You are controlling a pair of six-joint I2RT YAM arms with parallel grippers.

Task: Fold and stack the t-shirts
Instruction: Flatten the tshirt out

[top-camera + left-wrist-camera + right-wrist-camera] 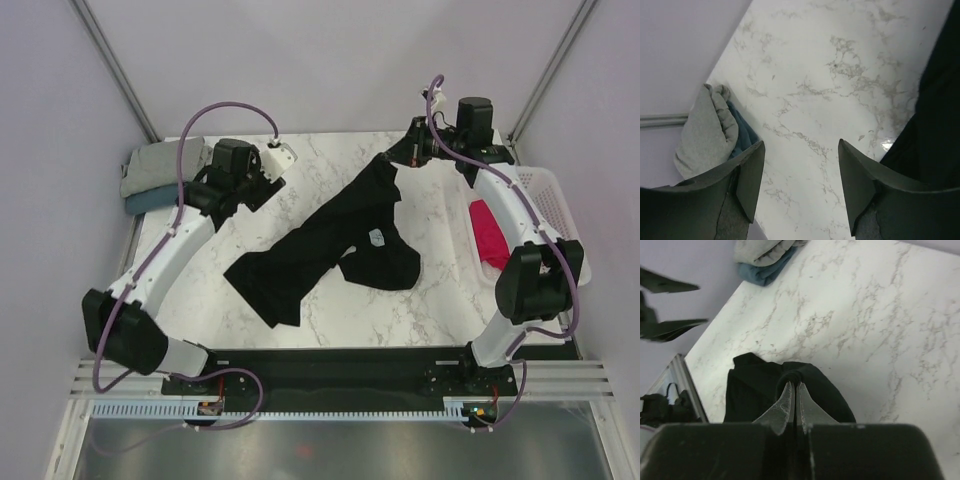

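The black t-shirt (325, 245) with a small white tag (376, 237) lies stretched diagonally across the marble table. My right gripper (404, 152) is shut on its far corner; the wrist view shows its fingers (788, 401) pinching a fold of the black t-shirt (750, 390). My left gripper (272, 165) is open and empty above bare marble at the back left, its fingers (751, 175) wide apart. The grey t-shirt (155, 168) sits folded on the dusty blue t-shirt (145, 203) at the back left corner. The pink-red t-shirt (489, 234) lies in the basket.
A white mesh basket (552, 205) stands at the table's right edge, beside the right arm. The grey t-shirt (705, 132) and blue t-shirt (742, 135) stack lies just left of my left gripper. Grey walls enclose the back and sides.
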